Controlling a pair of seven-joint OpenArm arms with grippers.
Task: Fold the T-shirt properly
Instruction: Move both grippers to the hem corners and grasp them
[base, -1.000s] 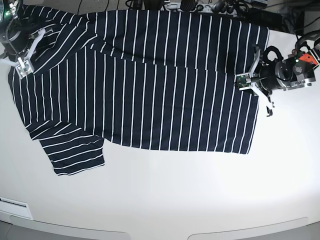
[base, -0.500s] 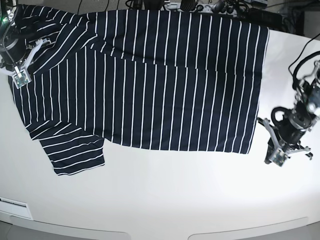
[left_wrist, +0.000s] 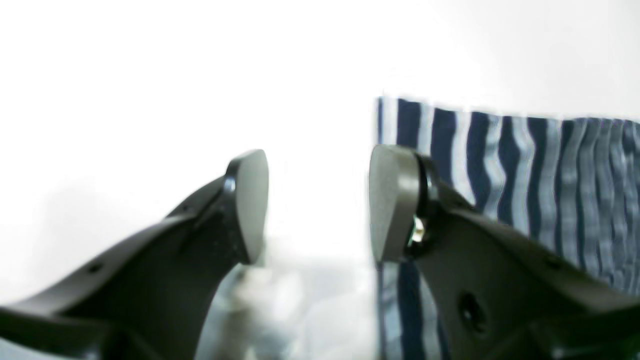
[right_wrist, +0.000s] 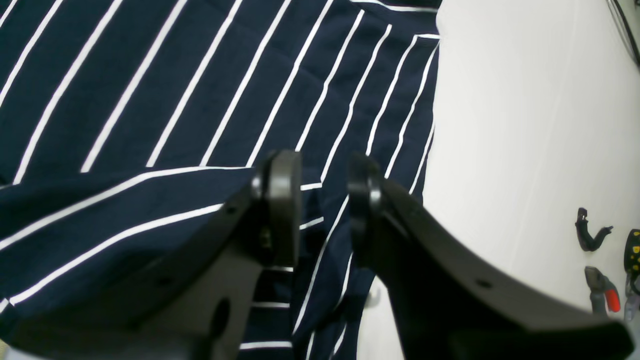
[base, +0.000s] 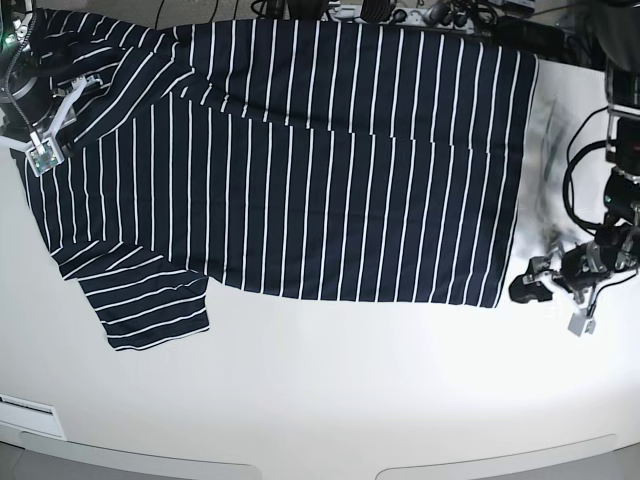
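Note:
The T-shirt (base: 300, 170), dark navy with thin white stripes, lies spread flat on the white table (base: 330, 400), one sleeve (base: 150, 305) sticking out at the front left. My left gripper (base: 548, 290) is a little above the bare table just right of the shirt's front right corner (base: 495, 298). In the left wrist view it (left_wrist: 317, 205) is open and empty, with the shirt's edge (left_wrist: 500, 150) beside its right finger. My right gripper (base: 58, 115) is over the shirt's far left part. In the right wrist view it (right_wrist: 325, 205) is open well above the fabric (right_wrist: 175, 100).
Cables and equipment (base: 400, 12) line the table's far edge. Small tools (right_wrist: 590, 235) lie on the table right of the shirt in the right wrist view. A white label (base: 25, 405) sits at the front left edge.
My left gripper has left the shirt's right edge and swung toward the front, down to a little above the bare table beside the front right corner. The right arm has barely moved.

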